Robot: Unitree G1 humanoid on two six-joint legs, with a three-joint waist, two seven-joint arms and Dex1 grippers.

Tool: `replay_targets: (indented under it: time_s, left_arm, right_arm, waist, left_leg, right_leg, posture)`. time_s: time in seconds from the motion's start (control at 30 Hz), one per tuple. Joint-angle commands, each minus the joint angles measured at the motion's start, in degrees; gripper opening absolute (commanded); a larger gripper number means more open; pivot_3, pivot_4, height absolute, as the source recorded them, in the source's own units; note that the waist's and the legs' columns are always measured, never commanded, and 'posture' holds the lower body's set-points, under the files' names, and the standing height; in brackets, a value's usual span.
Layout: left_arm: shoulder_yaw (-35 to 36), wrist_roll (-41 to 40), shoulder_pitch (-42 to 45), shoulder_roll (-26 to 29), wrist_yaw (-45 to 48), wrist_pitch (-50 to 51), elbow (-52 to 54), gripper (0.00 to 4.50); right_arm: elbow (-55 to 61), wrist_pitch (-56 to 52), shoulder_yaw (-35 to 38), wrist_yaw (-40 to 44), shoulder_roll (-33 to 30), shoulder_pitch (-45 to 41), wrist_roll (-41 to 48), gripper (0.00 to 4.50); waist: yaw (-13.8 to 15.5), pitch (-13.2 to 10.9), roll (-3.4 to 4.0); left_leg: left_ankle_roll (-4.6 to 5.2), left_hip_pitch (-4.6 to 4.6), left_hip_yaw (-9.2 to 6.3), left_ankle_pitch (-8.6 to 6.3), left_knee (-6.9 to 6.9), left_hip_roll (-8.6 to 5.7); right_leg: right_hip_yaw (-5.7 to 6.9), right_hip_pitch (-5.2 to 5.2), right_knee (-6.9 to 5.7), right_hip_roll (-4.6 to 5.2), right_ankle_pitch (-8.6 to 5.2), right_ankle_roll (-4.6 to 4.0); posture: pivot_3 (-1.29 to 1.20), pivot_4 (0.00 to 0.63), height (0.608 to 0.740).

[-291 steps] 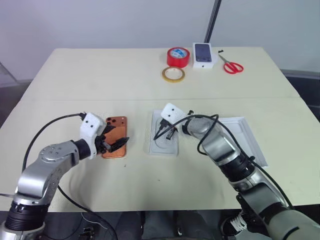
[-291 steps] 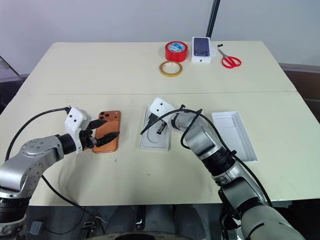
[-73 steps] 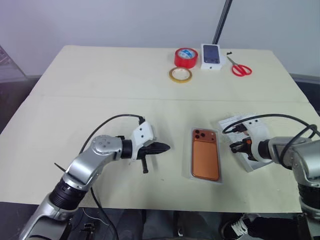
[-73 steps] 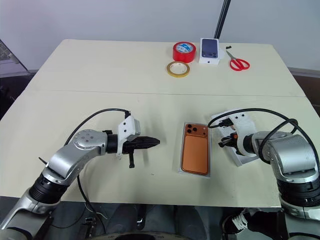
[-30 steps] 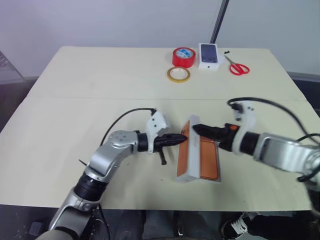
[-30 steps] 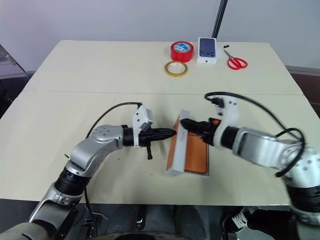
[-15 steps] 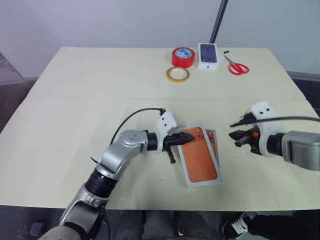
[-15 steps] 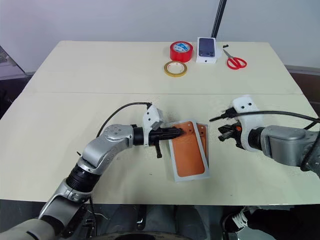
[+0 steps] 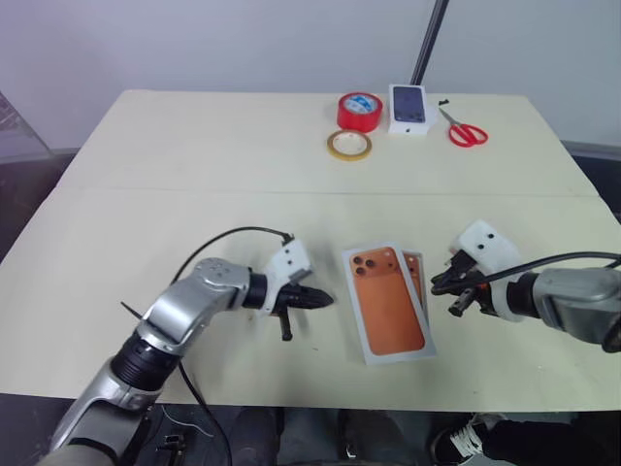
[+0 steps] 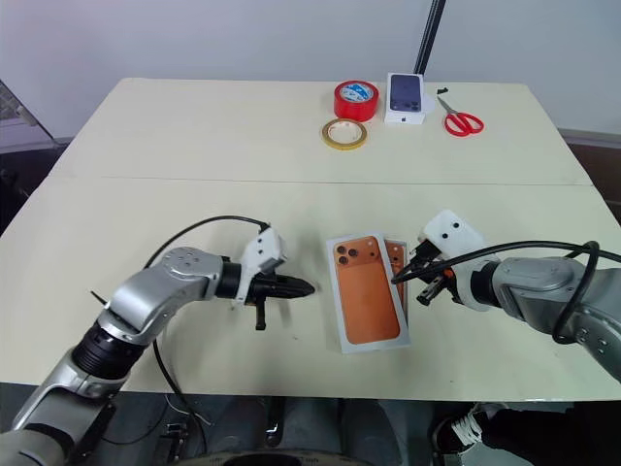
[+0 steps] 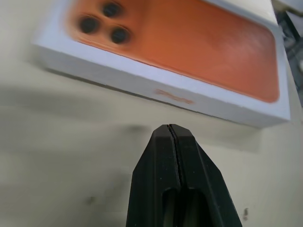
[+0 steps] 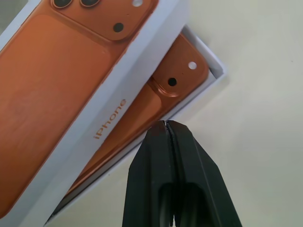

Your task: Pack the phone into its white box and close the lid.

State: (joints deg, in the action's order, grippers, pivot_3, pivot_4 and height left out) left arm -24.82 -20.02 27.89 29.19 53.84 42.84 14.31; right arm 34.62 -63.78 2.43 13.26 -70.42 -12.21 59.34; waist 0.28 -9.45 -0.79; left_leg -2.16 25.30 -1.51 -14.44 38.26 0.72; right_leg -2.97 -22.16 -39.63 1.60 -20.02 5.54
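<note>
The white box (image 12: 214, 68) lies near the table's front edge with the copper-orange phone (image 12: 179, 71) inside it. Its lid (image 9: 388, 301), printed with an orange phone picture, rests flat on top but skewed, so a strip of the phone (image 9: 414, 273) shows along the right side. My left gripper (image 9: 325, 300) is shut and empty, a short way left of the lid (image 11: 189, 52). My right gripper (image 9: 437, 288) is shut and empty too, its tip (image 12: 164, 125) close to the box's right edge.
At the table's far edge stand a red tape roll (image 9: 359, 111), a yellow tape ring (image 9: 348, 146), a small white box printed with a dark phone (image 9: 409, 109) and red scissors (image 9: 466, 130). A black pole (image 9: 432, 39) rises behind them.
Earlier the lid stood on edge between both grippers. It now lies flat and askew on the box. My left gripper has pulled back left; my right gripper has shut.
</note>
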Motion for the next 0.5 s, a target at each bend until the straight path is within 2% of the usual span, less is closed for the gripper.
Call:
replay_targets:
  time_s: [0.03, 0.3, 0.5]
  left_arm:
    - [-2.6, 3.5, 2.6, -2.8, -1.2, -3.2, -2.6, 0.00]
    - [1.3, 2.2, 4.2, -12.9, -5.5, -3.8, -8.3, 0.00]
    - [3.4, 1.1, 4.8, -15.9, -6.0, -1.6, -8.2, 0.00]
  right_arm:
    - [1.8, -0.8, 0.5, 1.6, 1.3, -0.9, -2.3, 0.03]
    - [3.6, -3.5, 0.8, 2.8, 4.5, -0.4, -5.4, 0.03]
    - [4.6, -5.6, 0.9, 3.4, 6.4, -0.2, -7.5, 0.03]
  waist:
    - [0.1, 0.0, -0.01]
    - [0.3, 0.0, -0.01]
    - [0.3, 0.0, 0.00]
  left_leg:
    - [0.00, 0.00, 0.00, 0.00, 0.00, 0.00]
    - [0.00, 0.01, 0.01, 0.00, 0.02, -0.01]
    - [0.00, 0.01, 0.00, 0.00, 0.02, -0.01]
  right_leg:
    - [0.00, 0.01, 0.00, 0.00, 0.00, 0.00]
    - [0.00, -0.01, -0.02, 0.01, 0.00, 0.00]
    - [0.00, -0.01, -0.03, 0.00, 0.00, 0.00]
  posture:
    - [0.00, 0.150, 0.717]
    - [0.00, 0.150, 0.717]
    - [0.00, 0.150, 0.717]
